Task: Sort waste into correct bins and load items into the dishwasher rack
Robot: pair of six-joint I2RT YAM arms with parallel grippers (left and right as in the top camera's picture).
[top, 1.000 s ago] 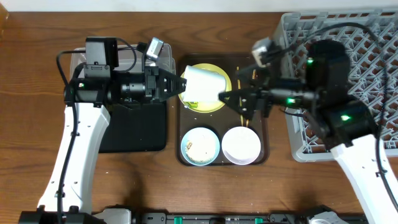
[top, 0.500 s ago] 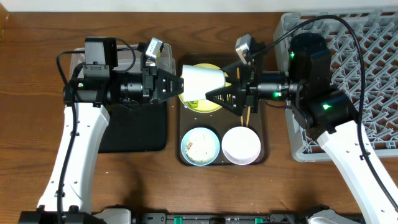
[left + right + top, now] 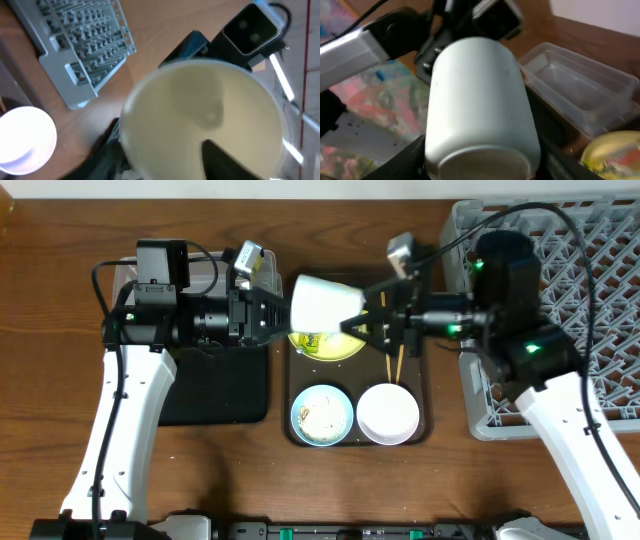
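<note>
The small white cup (image 3: 325,305) hangs on its side above the yellow plate (image 3: 322,346), between both arms. My right gripper (image 3: 352,323) is shut on its base end, a finger pressed to each side of the cup (image 3: 477,100). My left gripper (image 3: 283,317) stands open at the rim: in the left wrist view one finger (image 3: 225,162) is inside the cup (image 3: 200,110) and the other is outside, both off the wall. The light blue bowl (image 3: 322,415) holds crumbs. The white-pink bowl (image 3: 388,412) sits beside it. The chopsticks (image 3: 397,363) lie on the tray. The grey dishwasher rack (image 3: 600,260) is at the right.
The dark brown serving tray (image 3: 428,425) holds the plate and both bowls. The clear tub (image 3: 205,275) lies under the left arm, with the black tray (image 3: 235,390) in front of it. The tub (image 3: 580,90) also shows in the right wrist view.
The right gripper has come in from the right and closed on the cup's base. The left gripper, shut on the rim before, has opened. The cup has risen slightly.
</note>
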